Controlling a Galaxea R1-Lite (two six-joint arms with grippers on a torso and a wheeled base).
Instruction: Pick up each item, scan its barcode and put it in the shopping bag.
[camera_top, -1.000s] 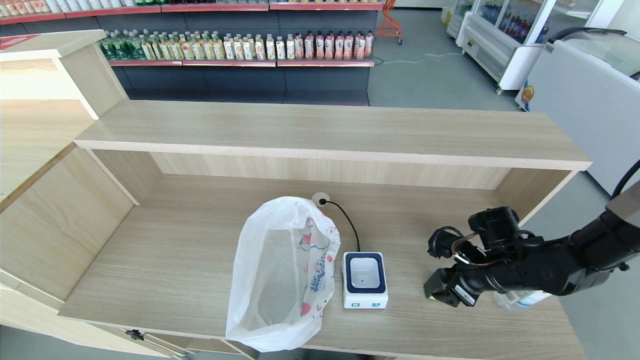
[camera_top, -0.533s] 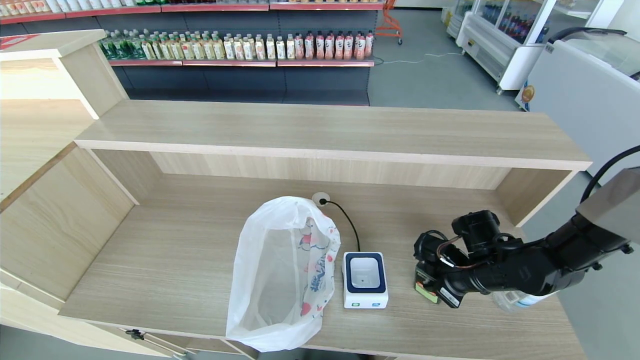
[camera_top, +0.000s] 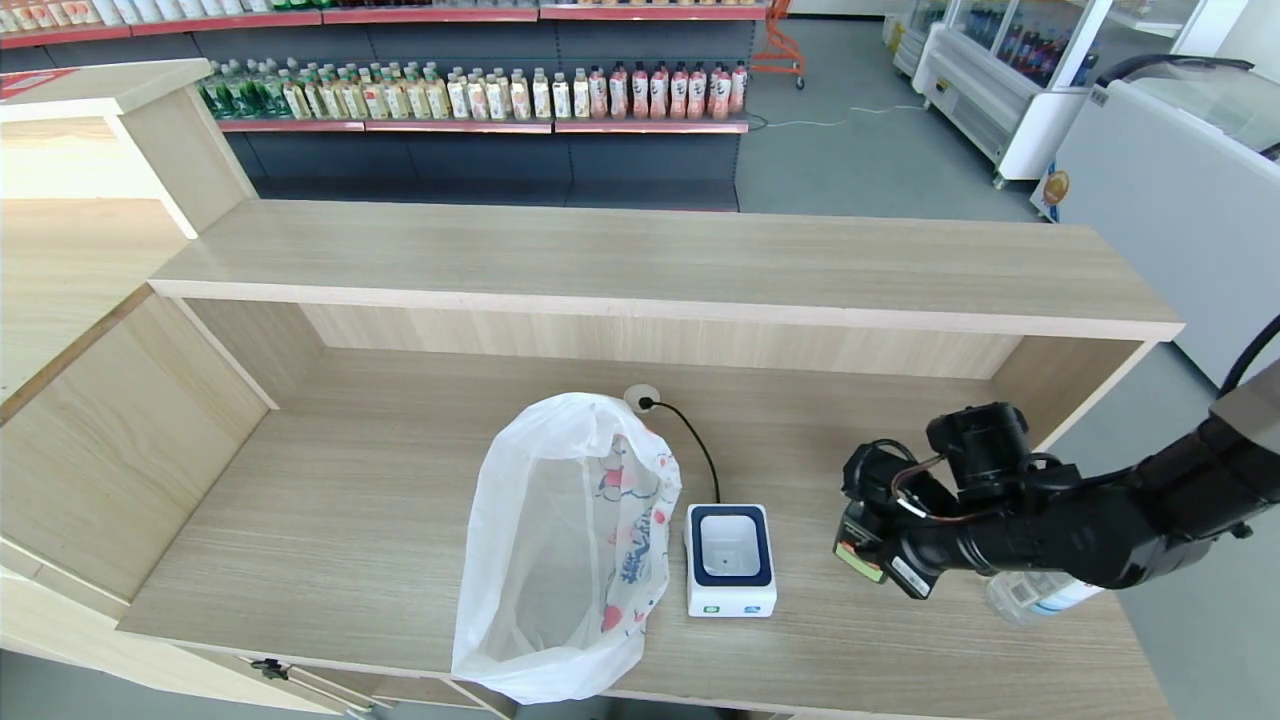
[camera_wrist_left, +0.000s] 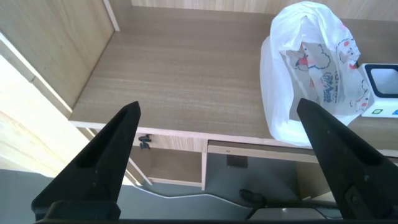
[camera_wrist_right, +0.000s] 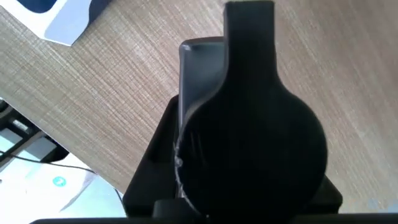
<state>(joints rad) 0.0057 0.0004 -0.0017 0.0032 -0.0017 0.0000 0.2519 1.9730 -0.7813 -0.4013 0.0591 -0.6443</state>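
Note:
My right gripper hangs just above the counter, right of the scanner, shut on a small dark item with a green and red label. The white shopping bag stands open to the left of the scanner. A clear bottle lies on the counter, partly hidden under my right arm. In the left wrist view my left gripper is open and holds nothing, off the counter's front edge, with the bag ahead of it. A corner of the scanner appears in the right wrist view.
The scanner's black cable runs to a hole in the wooden counter. A raised shelf and side walls enclose the counter at the back and left. Drink shelves and freezers stand in the shop behind.
My right gripper moved left and down to the counter beside the scanner, then rose slightly and drew back to the right with the small item in it.

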